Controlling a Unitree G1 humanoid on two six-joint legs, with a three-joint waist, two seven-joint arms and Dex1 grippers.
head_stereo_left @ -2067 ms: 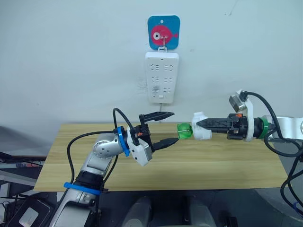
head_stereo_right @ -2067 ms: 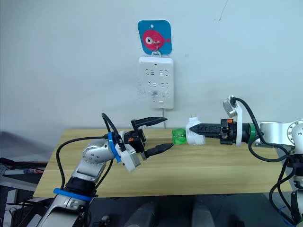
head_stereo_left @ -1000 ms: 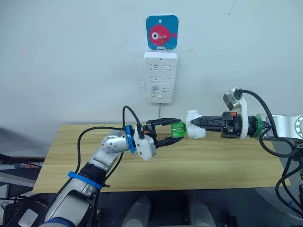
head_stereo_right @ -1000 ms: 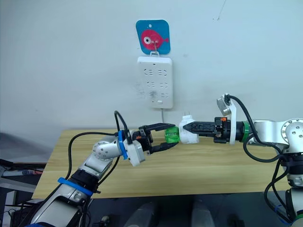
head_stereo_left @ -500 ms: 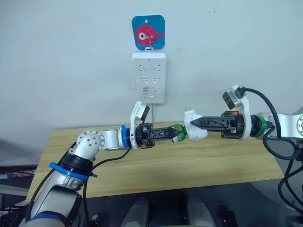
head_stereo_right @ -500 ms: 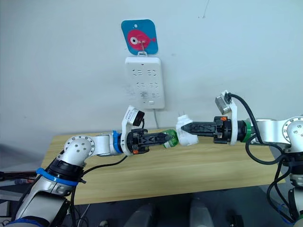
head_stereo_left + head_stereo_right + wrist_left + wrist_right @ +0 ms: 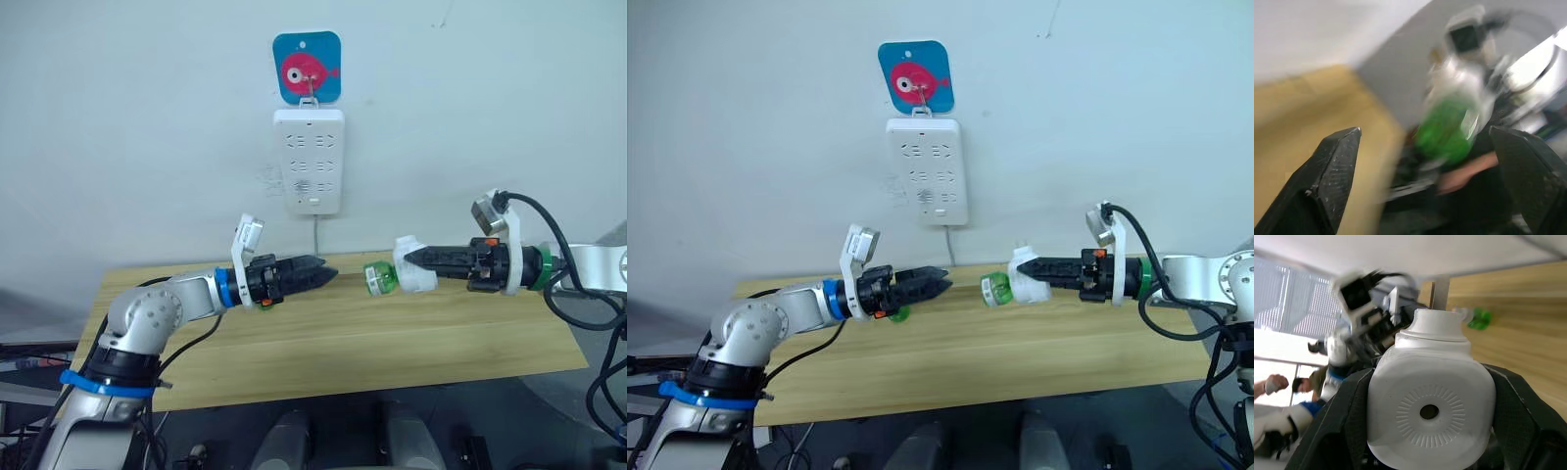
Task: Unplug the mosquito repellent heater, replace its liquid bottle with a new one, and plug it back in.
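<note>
Wooden table (image 7: 323, 338) | right pincer (image 7: 404, 258) clamps heater (image 7: 415, 264) | left pincer (image 7: 328, 271) apart (blurred)

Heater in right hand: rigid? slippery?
Probably rigid: the heater looks like hard moulded plastic. Likely light: the right hand holds it out level. Its smooth rounded shell may rotate if the green bottle is twisted.

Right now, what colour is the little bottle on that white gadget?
Green bottle, clearest in the left eye view.

The mosquito repellent heater (image 7: 1031, 285) with a green bottle (image 7: 995, 290) is gripped by the right gripper (image 7: 1024, 264); the left gripper (image 7: 942, 280) is held apart, above the table (image 7: 1019, 362).
</note>
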